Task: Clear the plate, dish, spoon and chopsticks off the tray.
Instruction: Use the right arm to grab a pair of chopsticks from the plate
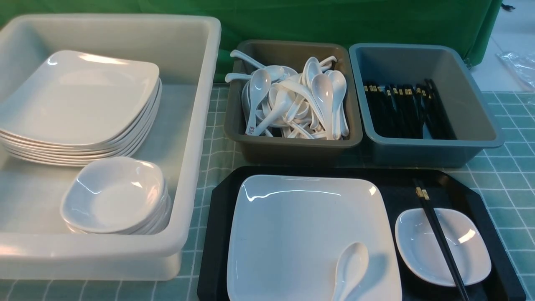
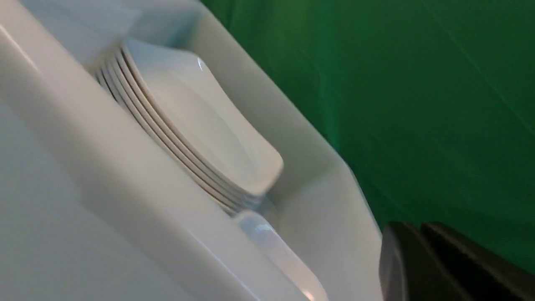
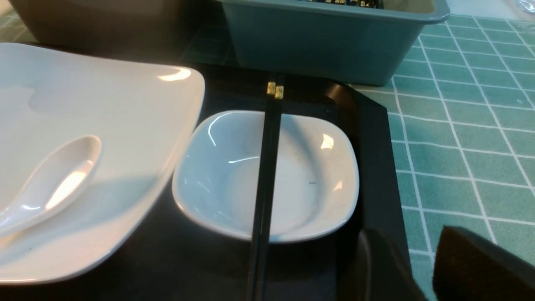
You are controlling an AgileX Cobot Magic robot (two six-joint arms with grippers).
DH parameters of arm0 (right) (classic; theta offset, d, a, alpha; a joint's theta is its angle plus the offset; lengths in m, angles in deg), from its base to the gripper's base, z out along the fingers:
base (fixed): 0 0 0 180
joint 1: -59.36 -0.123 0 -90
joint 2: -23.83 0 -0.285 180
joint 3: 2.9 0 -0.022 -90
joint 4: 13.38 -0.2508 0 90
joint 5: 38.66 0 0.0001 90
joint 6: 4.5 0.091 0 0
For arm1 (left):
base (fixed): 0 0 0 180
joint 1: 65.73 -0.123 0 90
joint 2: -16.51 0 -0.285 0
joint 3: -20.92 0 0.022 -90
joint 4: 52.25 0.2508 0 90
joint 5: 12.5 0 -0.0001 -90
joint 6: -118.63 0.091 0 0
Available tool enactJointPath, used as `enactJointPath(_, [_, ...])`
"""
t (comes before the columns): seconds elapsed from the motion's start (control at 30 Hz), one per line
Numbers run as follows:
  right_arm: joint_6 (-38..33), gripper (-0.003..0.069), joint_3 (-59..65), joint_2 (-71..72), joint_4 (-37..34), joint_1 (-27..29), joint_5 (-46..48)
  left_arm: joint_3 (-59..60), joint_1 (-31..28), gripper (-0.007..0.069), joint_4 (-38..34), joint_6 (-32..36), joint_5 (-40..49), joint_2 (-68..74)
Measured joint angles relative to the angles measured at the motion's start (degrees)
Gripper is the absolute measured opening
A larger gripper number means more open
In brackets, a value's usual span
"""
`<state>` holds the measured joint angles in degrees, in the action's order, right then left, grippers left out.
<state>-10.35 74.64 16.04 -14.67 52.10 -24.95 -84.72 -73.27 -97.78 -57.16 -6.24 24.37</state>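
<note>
The black tray point(image 1: 217, 234) lies at the near middle of the table. On it sits the large white plate point(image 1: 292, 225), with the white spoon point(image 1: 351, 263) lying in its near right corner. To the plate's right stands the small dish point(image 1: 418, 251), and the black chopsticks point(image 1: 439, 234) rest across it. In the right wrist view the dish point(image 3: 309, 179), chopsticks point(image 3: 267, 167), plate point(image 3: 104, 104) and spoon point(image 3: 50, 179) show ahead of my right gripper point(image 3: 411, 238), which is open and empty over the tray's rim point(image 3: 376, 159). My left gripper point(image 2: 411, 234) is shut, empty, beside the white tub.
A big white tub point(image 1: 209, 62) at the left holds a stack of plates point(image 1: 75, 100) and a stack of small dishes point(image 1: 113, 196). Behind the tray stand a brown tub point(image 1: 292, 152) of spoons and a blue-grey tub point(image 1: 418, 154) of chopsticks. Green checked cloth covers the table.
</note>
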Motion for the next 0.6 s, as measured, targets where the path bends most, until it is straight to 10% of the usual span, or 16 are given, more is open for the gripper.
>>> enactJointPath(0.27, [0.0, 0.0241, 0.0, 0.0, 0.0, 0.0, 0.0, -22.4, 6.1, 0.0017, 4.6, 25.8, 22.9, 19.8])
enactJointPath(0.6, [0.0, 0.0241, 0.0, 0.0, 0.0, 0.0, 0.0, -31.2, 31.5, 0.0017, 16.1, 27.2, 19.1, 42.1])
